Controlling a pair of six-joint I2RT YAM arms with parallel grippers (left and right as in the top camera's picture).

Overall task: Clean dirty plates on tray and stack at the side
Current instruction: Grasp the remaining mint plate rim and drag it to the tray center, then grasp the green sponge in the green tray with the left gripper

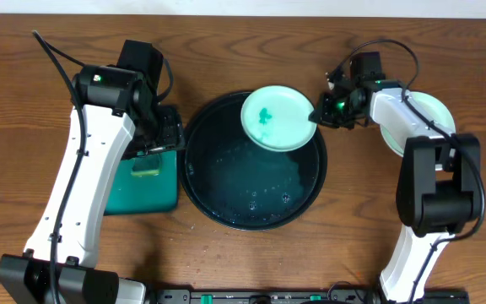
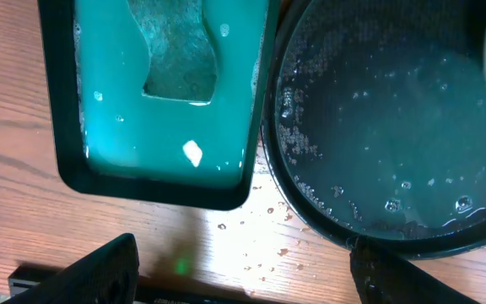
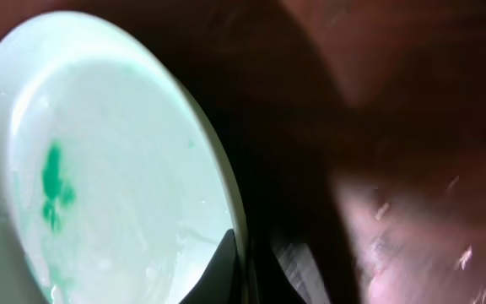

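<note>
Pinching the smeared plate (image 1: 275, 118) by its right rim in my right gripper (image 1: 315, 116); likely light, stiff, slippery wet.

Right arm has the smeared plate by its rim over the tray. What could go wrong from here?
1. The right gripper pinches the plate only at its rim, and the plate looks wet. It may slip and splash into the black tray.
2. The teal smear is uncleaned, and the left gripper is open without the sponge. Stacking now would dirty the side plate.
</note>
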